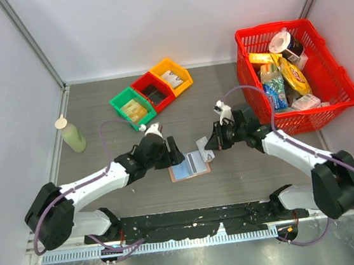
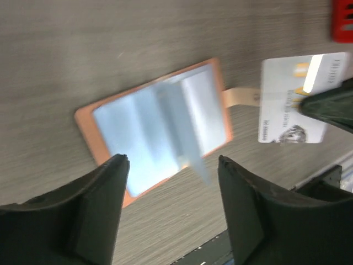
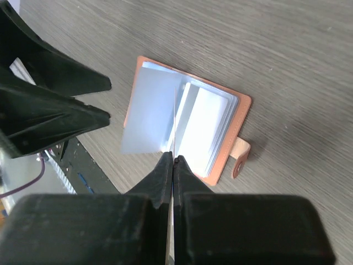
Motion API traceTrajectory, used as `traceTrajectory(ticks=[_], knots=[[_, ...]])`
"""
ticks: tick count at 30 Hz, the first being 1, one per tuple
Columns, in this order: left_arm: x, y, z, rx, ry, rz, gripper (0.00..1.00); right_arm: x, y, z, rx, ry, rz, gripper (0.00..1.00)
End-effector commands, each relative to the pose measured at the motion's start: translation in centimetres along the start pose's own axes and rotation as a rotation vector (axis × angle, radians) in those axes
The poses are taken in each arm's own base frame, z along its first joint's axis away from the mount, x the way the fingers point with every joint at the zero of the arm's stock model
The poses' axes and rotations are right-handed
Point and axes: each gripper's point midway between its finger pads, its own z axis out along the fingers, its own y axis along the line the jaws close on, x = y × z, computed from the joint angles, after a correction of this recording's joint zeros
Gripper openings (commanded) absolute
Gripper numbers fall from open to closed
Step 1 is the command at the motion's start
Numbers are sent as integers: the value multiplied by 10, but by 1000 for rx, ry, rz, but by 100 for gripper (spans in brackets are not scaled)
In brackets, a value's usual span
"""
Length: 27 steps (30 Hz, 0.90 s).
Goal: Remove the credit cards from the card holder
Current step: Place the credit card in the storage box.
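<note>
One credit card [image 2: 289,102] held clear of the open card holder [image 1: 190,168]

The right gripper [image 3: 174,160] has its fingers clenched on the card's edge and holds it near the holder's snap tab [image 3: 241,157]; the left gripper [image 2: 174,163] hangs at the holder's left side, fingers spread, gripping nothing. The holder lies spread flat on the grey table [image 1: 246,176] between the two grippers, towards the front, with bare table on every side. Pale panels show inside it; how many cards they are I cannot tell. Well behind stand three small bins, a green bin [image 1: 117,103], a red bin [image 1: 138,84] and a yellow bin [image 1: 164,62], with one red basket [image 1: 247,73] at back right and one bottle [image 1: 71,133] by the left wall
</note>
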Motion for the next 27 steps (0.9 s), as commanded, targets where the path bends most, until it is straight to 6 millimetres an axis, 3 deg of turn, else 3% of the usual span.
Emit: traceTrajectory(ticks=[1,4,5,8,14,19,27], knots=[[-58,-46,-42,121,-133,253,77,-28,21,-43,63,-44,-171,1],[-75,-73,-66,235,-148,451,90,-44,42,-64,46,-68,-279,1],[-79,-81,-74,264,-149,525,94,-42,46,-70,42,-56,-318,1],[-80,-109,-97,399,-127,719,99,-56,72,-87,-1,-86,-431,1],[-70,-138,-125,607,-76,1018,100,-58,111,-105,-138,-93,-633,1],[-65,-156,-141,758,-79,1220,98,-53,129,-109,-189,-91,-783,1],[-60,-173,-142,879,-59,1281,83,-48,149,-108,-249,-96,-900,1]])
